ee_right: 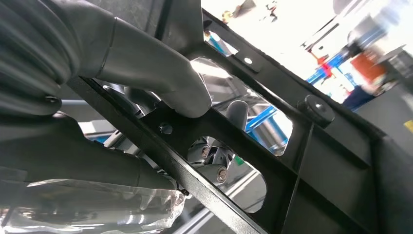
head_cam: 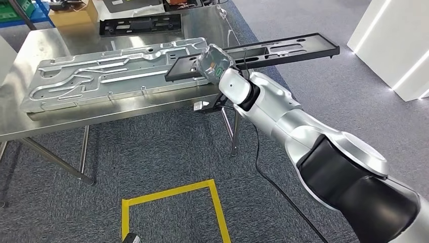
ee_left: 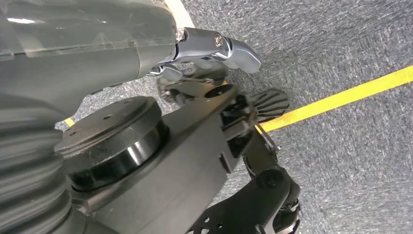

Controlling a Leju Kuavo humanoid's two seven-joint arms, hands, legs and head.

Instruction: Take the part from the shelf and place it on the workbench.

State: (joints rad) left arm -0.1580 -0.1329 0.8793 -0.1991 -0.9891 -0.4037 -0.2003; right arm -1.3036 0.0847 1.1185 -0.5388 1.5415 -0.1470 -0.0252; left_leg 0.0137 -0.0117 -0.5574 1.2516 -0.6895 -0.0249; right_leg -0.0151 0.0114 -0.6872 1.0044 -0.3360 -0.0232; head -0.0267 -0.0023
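Right hand (head_cam: 215, 65) grips black part (head_cam: 283, 50) level above workbench (head_cam: 15, 121) edge.

No legible text, labels, brand marks or numbers in any view. The only sign-like marking is a square outline of yellow tape (head_cam: 174, 207) on the grey carpet, at 6 o'clock from the steel surface (head_cam: 20, 119); it bears no lettering. A small green-ringed mark (head_cam: 218, 71) sits on the back of the right robot hand (head_cam: 213, 63), too small to read. Green crate (head_cam: 17, 10) at 11 o'clock shows no readable print.
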